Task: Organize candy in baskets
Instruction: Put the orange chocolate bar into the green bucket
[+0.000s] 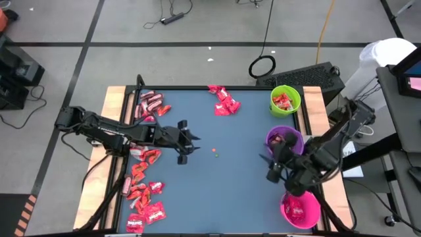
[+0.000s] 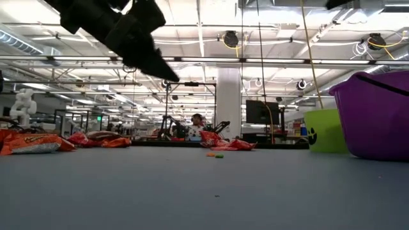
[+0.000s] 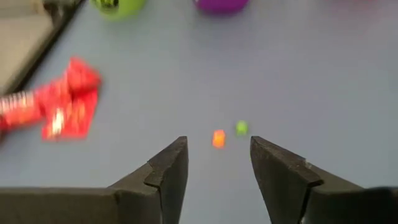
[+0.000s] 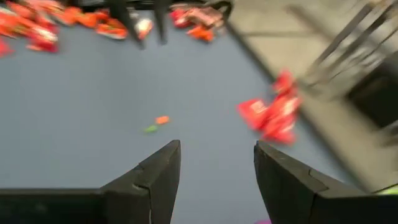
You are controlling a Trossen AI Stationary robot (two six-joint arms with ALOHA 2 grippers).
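Observation:
Red wrapped candy lies in piles along the table's left side [image 1: 148, 105] [image 1: 142, 194] and at the far middle [image 1: 223, 101]. On the right stand the lime green basket [image 1: 285, 100], the purple basket [image 1: 284, 139] and the pink basket [image 1: 300, 209], each with candy inside. My left gripper [image 1: 192, 141] hangs open above the table's middle-left, with nothing between its fingers [image 3: 217, 146]. My right gripper [image 1: 268, 166] is open and holds nothing [image 4: 216, 149]. It hovers left of the gap between the purple and pink baskets.
Two tiny loose dots, orange and green [image 1: 215, 153], lie on the bare blue table between the grippers [image 3: 217, 138]. In the low view the purple basket [image 2: 377, 115] and the green basket [image 2: 326, 131] stand at the right. Wooden strips edge the table left and right.

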